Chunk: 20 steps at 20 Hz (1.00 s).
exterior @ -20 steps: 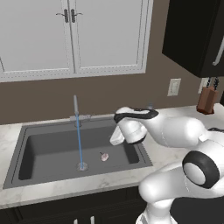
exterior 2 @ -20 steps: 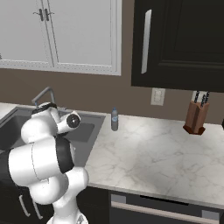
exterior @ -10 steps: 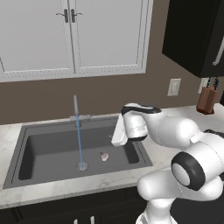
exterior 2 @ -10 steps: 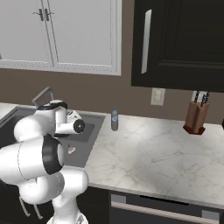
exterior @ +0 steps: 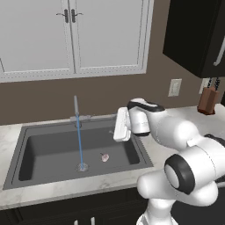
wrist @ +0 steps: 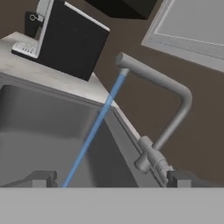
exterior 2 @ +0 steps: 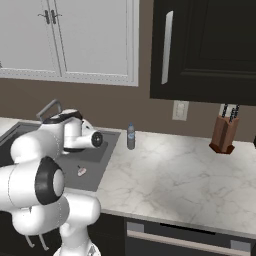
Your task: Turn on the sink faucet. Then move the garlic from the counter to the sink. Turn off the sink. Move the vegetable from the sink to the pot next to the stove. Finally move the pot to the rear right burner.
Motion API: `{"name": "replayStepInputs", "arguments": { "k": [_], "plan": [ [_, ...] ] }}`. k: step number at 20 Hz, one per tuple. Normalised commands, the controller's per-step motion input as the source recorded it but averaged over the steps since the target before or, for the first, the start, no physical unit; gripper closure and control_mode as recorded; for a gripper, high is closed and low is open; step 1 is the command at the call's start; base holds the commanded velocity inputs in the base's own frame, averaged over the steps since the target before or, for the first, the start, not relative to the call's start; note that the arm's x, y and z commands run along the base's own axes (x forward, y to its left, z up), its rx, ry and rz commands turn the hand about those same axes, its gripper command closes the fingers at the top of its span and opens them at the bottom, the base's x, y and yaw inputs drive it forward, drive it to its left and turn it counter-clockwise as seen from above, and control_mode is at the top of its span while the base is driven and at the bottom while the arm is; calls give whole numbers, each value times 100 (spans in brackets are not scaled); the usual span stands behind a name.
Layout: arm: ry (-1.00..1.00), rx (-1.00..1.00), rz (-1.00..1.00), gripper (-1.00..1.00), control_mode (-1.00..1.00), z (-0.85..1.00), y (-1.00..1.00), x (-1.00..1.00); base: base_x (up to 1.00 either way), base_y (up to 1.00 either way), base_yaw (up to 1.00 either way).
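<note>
The jaws of the gripper stand wide apart and hold nothing. In the hand view its 2 small dark tips sit far from each other at the bottom, and the faucet shows between them.

Going left to right in the left base view, the marble counter comes first, then the dark sink set into it. The faucet stands at the back rim of the sink. A thin blue stream of water falls straight down from it to the drain. Just to the right of the drain, the small pale garlic lies on the sink floor, apart from the water. The white hand of the arm hangs over the right part of the sink, above the garlic and not touching it.

In the right base view, the garlic lies in the sink. A small bottle stands on the counter to the right of the sink. Far to the right, a knife block stands by the wall.
</note>
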Motion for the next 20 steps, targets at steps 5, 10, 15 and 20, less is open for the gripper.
{"name": "replayStepInputs", "arguments": {
  "k": [5,10,15,20],
  "plan": [
    [-1,3,11,-100,-100,21,0,30,0,0,0],
    [-4,1,5,-100,-100,3,0,24,0,0,0],
    [-8,0,2,-100,-100,0,3,8,0,0,0],
    [-5,0,0,-100,-100,0,11,11,0,0,0]
  ]
}}
